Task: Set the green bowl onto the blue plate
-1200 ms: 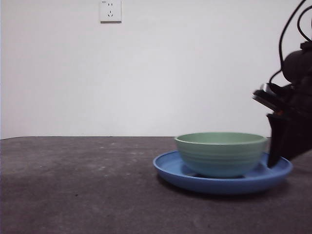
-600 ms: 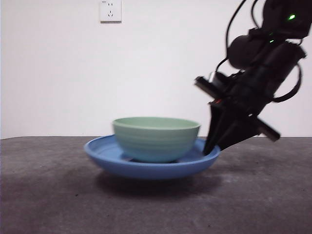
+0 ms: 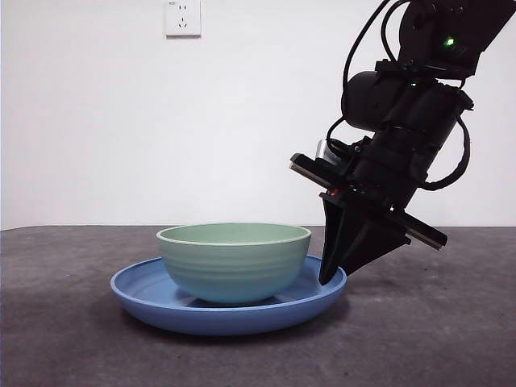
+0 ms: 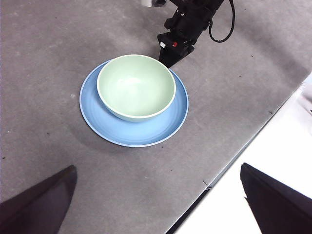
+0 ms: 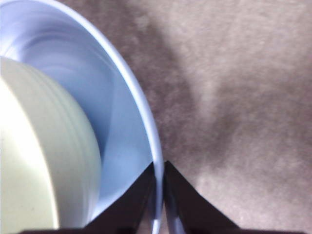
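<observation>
The right gripper (image 3: 330, 278) is pinching the blue plate's (image 3: 161, 302) rim; the green bowl (image 3: 234, 262) is sitting inside it, and the left gripper (image 4: 156, 195) is hanging wide above.

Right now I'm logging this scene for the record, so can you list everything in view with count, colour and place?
green bowl: one, pale mint green, sitting upright in the blue plate.
blue plate: one, glossy blue, on the table under the bowl.
table: one, dark grey, under everything.
wall socket: one, white, high on the back wall.
right end effector: one, black, clamped on the plate's rim.
left end effector: one, black, open, high above the table, holding nothing.
</observation>
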Available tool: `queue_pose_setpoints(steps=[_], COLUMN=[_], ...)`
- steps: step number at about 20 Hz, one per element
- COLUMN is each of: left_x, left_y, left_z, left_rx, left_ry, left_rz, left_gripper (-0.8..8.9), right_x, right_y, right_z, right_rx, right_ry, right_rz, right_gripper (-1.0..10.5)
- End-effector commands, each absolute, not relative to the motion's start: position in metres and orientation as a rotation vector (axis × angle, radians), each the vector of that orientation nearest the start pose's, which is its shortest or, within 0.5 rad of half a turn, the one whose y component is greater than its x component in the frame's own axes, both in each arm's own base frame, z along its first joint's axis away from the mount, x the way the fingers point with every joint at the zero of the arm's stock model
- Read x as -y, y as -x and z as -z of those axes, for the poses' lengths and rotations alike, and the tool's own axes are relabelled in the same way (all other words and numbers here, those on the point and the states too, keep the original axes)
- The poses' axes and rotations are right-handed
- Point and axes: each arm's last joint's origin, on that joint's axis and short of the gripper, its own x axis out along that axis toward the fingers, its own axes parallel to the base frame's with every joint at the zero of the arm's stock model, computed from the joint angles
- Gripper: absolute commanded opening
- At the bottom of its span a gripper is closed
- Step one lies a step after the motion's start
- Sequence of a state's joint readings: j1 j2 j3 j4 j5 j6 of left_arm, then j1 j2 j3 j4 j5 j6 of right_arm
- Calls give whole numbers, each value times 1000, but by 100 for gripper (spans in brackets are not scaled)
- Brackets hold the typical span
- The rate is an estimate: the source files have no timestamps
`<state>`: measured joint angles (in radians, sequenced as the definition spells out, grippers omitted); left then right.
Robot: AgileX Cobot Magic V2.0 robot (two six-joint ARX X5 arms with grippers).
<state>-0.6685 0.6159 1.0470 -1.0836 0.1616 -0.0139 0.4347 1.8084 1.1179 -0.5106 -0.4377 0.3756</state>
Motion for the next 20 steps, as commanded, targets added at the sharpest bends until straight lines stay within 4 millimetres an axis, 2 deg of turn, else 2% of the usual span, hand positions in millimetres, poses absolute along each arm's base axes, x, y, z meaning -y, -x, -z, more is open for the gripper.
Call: queue_pose_setpoints(steps=[1, 4, 8, 12, 14, 17, 20], left_x=[53, 53, 53, 53, 53, 53, 53], left_y=[-58, -58, -58, -58, -58, -58, -59], left_z=[-359, -359, -359, -359, -359, -359, -359], left_rx=[-638, -638, -638, -639, -639, -638, -637], left_ry=[-151, -151, -151, -150, -150, -151, -150], left_rz=[803, 803, 803, 803, 803, 803, 803], left_gripper=[598, 598, 598, 598, 598, 598, 598], right_x=[-160, -159, -154, -141, -132, -116, -98], right_y=[-312, -314, -323, -335, -333, -308, -261], right_z=[-161, -163, -179, -222, -253, -304, -351], right_rx=[-1349, -1332, -1278, -1206, -1168, -1083, -985], right_ry=[-309, -313, -321, -304, -284, -249, -170], right_rz=[-503, -504, -491, -465, -460, -488, -442], right_gripper=[74, 170, 177, 179, 278, 482, 546])
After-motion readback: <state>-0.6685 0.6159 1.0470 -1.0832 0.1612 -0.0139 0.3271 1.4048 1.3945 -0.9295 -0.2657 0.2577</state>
